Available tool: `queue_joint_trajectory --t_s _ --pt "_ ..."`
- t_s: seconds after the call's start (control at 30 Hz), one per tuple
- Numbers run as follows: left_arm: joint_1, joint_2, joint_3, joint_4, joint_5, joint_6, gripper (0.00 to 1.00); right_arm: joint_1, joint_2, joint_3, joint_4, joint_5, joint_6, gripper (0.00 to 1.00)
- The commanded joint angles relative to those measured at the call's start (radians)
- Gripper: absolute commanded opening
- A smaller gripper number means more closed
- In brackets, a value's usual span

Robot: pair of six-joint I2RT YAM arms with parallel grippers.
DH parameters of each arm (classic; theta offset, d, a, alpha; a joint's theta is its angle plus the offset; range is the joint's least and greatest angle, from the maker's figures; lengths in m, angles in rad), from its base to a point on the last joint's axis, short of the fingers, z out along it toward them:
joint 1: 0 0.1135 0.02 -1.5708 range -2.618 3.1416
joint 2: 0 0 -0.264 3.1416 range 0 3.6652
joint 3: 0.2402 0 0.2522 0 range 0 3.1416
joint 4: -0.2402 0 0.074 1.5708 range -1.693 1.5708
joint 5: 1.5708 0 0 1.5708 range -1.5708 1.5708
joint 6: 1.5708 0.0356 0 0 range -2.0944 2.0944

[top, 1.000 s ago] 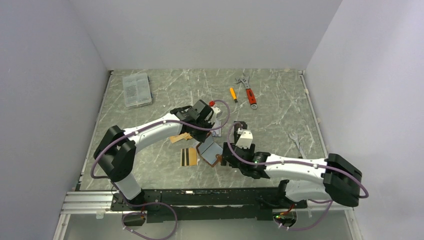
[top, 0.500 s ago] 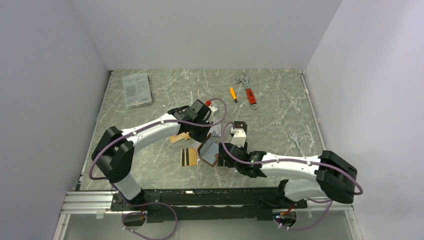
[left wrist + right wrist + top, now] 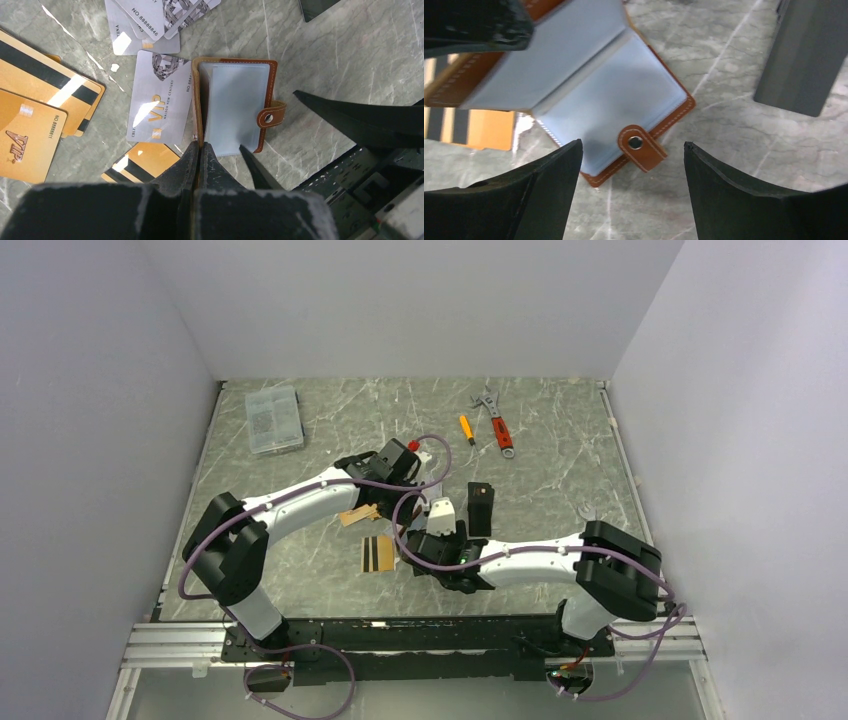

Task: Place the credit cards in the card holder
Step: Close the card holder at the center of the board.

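Card holder (image 3: 232, 107): lies open on the worktop (image 3: 330, 430), toward the near edge and about midway between the side edges, mostly hidden under both wrists from overhead. Shows clear sleeves face up, snap tab (image 3: 644, 150) on the right arm's side, long axis along the spine.

Right gripper (image 3: 631, 145): hangs just above the tab side, fingers spread wide with the tab between them, gripping nothing.

Left gripper (image 3: 200, 150): pressed together on the holder's other cover at one end of the spine, holds it stood up on edge, leaving the sleeves bare.

Credit cards (image 3: 377, 553): lie flat past that raised cover, on the left arm's side, so across the holder from the open fingers. Closest, a silver card (image 3: 160, 97) just beside the spine, long axis parallel to it. Further out, gold striped cards (image 3: 50, 85) overlapping, an orange card (image 3: 25, 135), more silver cards (image 3: 150, 20) fanned together.

Seems to call for a grip by the right gripper on the tab side, so the left one can let go and fetch that closest card, then a slide in along the sleeves' long axis; cannot tell which way the sleeve mouths face.

Further still: a dark block (image 3: 804, 55) off the tab side, apart from the holder; toward the far edge, a screwdriver (image 3: 466, 428) and a wrench (image 3: 497, 422); near the far left corner, a clear box (image 3: 274, 420).
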Motion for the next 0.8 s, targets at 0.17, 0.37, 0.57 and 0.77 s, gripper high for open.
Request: queue_joint_trajectory --t_s 0.17,0.37,0.57,0.77 --pt "0.005 -0.014 0.002 0.005 0.016 -0.023 0.0 -0.011 -0.059 -0.054 -0.06 0.116 0.094 0.67" --pt "0.004 -0.011 0.001 0.008 0.03 -0.029 0.0 -0.03 -0.096 -0.087 -0.083 0.131 0.14 0.52" --pt "0.001 -0.008 -0.008 0.014 0.041 -0.033 0.0 -0.052 -0.131 -0.129 -0.056 0.111 0.183 0.36" --pt "-0.014 0.015 -0.008 0.018 0.032 -0.041 0.0 -0.091 -0.129 -0.14 -0.088 0.086 0.235 0.07"
